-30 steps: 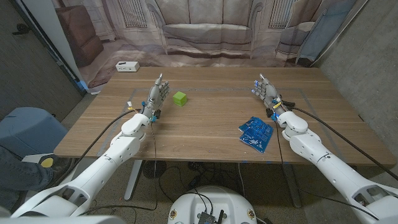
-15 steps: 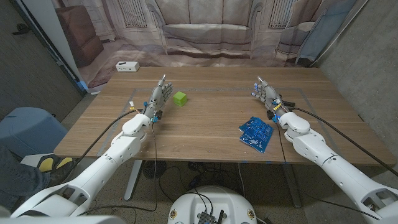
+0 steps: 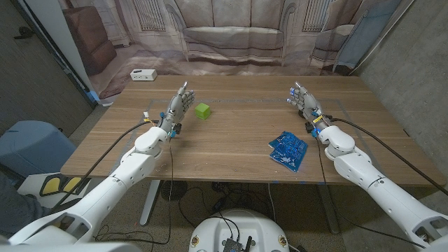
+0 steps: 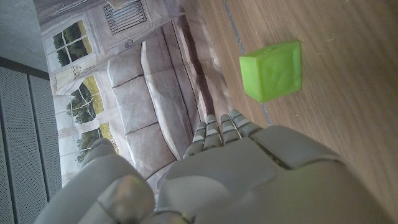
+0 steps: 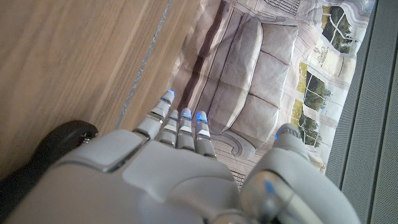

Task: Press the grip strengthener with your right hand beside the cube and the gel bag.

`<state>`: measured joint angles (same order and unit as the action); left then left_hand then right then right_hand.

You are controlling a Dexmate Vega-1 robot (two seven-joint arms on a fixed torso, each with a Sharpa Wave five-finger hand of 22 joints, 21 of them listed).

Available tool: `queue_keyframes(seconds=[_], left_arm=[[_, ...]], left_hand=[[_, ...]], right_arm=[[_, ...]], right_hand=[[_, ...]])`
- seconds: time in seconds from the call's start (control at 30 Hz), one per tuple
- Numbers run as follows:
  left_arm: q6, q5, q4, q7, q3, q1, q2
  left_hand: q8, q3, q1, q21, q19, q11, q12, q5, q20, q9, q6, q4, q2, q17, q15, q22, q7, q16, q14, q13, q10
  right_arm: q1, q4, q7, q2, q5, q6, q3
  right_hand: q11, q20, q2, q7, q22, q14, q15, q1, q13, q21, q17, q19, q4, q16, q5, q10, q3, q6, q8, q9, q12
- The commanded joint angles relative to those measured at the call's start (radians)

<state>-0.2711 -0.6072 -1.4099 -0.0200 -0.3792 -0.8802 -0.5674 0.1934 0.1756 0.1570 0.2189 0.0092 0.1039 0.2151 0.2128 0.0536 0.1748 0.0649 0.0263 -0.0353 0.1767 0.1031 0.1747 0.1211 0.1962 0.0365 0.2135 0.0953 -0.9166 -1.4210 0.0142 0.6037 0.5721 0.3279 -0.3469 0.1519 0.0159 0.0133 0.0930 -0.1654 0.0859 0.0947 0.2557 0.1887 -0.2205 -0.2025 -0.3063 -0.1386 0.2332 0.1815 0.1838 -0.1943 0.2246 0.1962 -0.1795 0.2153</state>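
grip strengthener: honestly hard to spot. There's a black rounded thing (image 5: 59, 140) right by the heel of the right hand; I'd guess that's it, but can't tell for sure
right hand: right hand (image 3: 306, 106) holds nothing, fingers stretched out and apart
gel bag: flat blue patterned gel bag (image 3: 288, 149) lies near that hand, on the robot's side of it
cube: small lime-green cube (image 3: 202, 110) is well off toward the other arm, just beside the left hand (image 3: 176, 108), which is empty too, fingers straight
step: looks like pre-grasp, nothing squeezed yet
next: wrap the fingers around the handles, then squeeze
table: plain wooden table (image 3: 238, 129)
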Motion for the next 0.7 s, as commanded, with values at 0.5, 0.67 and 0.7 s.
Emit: queue_keyframes(seconds=[0.5, 0.67, 0.7], left_arm=[[-0.013, 0.051, -0.115, 0.045, 0.032, -0.069, -0.075], [-0.031, 0.050, -0.114, 0.036, 0.033, -0.076, -0.073], [-0.033, 0.050, -0.114, 0.035, 0.033, -0.078, -0.074]], left_hand=[[0.009, 0.006, 0.016, 0.004, 0.024, 0.005, 0.011, 0.003, -0.006, 0.003, 0.018, -0.012, 0.007, 0.003, 0.004, 0.003, 0.005, 0.007, 0.026, -0.004, 0.022], [0.009, 0.007, 0.018, 0.003, 0.027, 0.005, 0.012, 0.003, -0.005, 0.003, 0.023, -0.013, 0.009, 0.003, 0.005, 0.003, 0.005, 0.008, 0.032, -0.006, 0.026], [0.009, 0.007, 0.018, 0.004, 0.029, 0.005, 0.012, 0.003, -0.005, 0.003, 0.024, -0.013, 0.009, 0.003, 0.004, 0.003, 0.005, 0.008, 0.034, -0.006, 0.026]], right_arm=[[-0.075, -0.058, 0.027, 0.069, -0.058, 0.097, 0.065], [-0.099, -0.092, 0.058, 0.094, -0.079, 0.084, 0.085], [-0.103, -0.098, 0.063, 0.100, -0.083, 0.079, 0.089]], right_hand=[[-0.006, 0.002, 0.000, -0.008, -0.006, 0.020, -0.001, 0.014, 0.003, 0.005, -0.004, -0.016, -0.001, 0.002, 0.000, 0.020, -0.007, 0.012, 0.003, -0.008, 0.004], [-0.007, 0.002, 0.001, -0.010, -0.006, 0.022, -0.004, 0.018, 0.003, 0.006, -0.003, -0.018, -0.003, 0.001, 0.000, 0.018, -0.009, -0.002, -0.003, -0.008, 0.001], [-0.008, 0.002, 0.001, -0.010, -0.006, 0.022, -0.004, 0.019, 0.003, 0.007, -0.003, -0.018, -0.003, 0.001, 0.000, 0.017, -0.009, -0.003, -0.004, -0.008, 0.001]])
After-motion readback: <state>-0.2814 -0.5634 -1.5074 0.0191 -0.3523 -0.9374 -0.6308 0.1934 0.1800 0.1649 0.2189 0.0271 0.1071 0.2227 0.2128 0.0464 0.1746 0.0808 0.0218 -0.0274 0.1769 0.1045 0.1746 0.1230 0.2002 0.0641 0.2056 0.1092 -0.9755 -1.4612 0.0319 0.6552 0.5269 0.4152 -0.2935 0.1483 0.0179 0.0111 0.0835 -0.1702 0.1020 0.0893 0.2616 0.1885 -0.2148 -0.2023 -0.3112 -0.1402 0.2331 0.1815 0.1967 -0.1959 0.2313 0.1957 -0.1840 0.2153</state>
